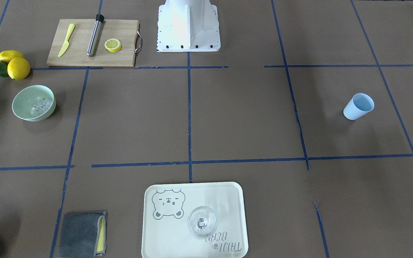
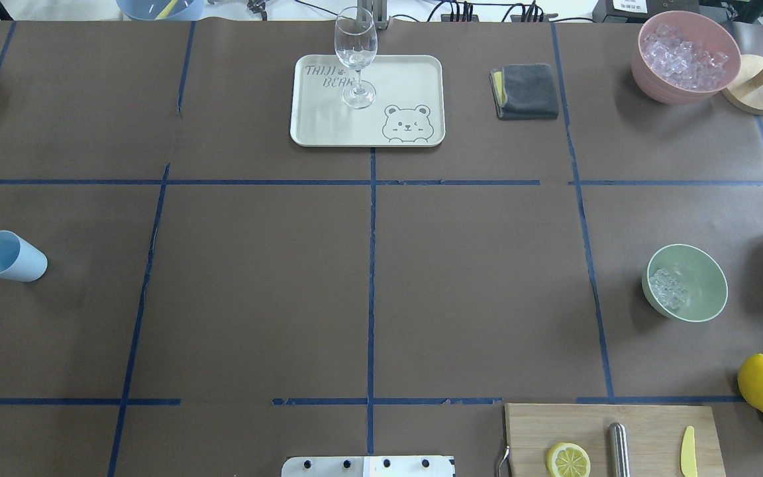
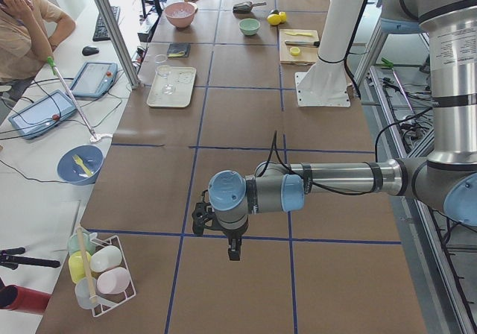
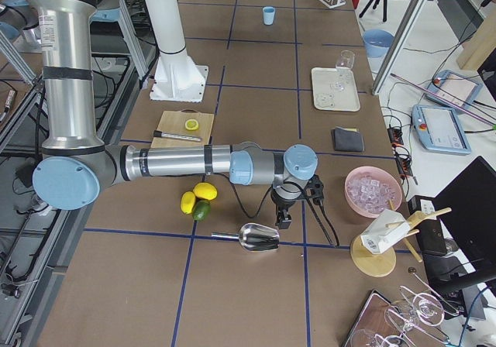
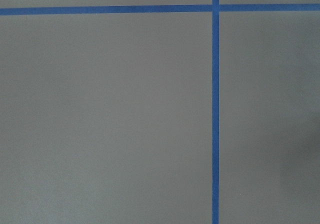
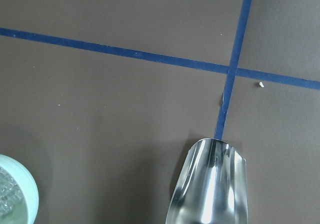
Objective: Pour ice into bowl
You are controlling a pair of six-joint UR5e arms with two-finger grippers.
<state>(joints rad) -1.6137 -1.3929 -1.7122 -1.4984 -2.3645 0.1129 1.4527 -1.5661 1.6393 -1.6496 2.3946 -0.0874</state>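
The pale mint-green bowl [image 1: 33, 103] [image 2: 686, 283] stands on the table on my right side, with a small heap of clear ice [image 1: 43, 105] [image 2: 667, 288] inside. The right wrist view catches the bowl's rim [image 6: 20, 194] at its lower left and an empty metal scoop [image 6: 210, 184] [image 4: 260, 237] lying on the table. My right gripper [image 4: 284, 221] hangs just above the scoop; I cannot tell whether it is open or shut. Far out at the table's left end, my left gripper [image 3: 234, 253] points down at bare table, and its state is likewise unclear.
A light blue cup [image 2: 7, 256] stands upright at the left. At the far edge are a tray [image 2: 408, 79] holding a clear glass [image 2: 356, 56], a grey cloth [image 2: 526, 91] and a pink container [image 2: 686, 56]. A cutting board [image 1: 91, 43] and lemons [image 1: 18, 68] lie near the base.
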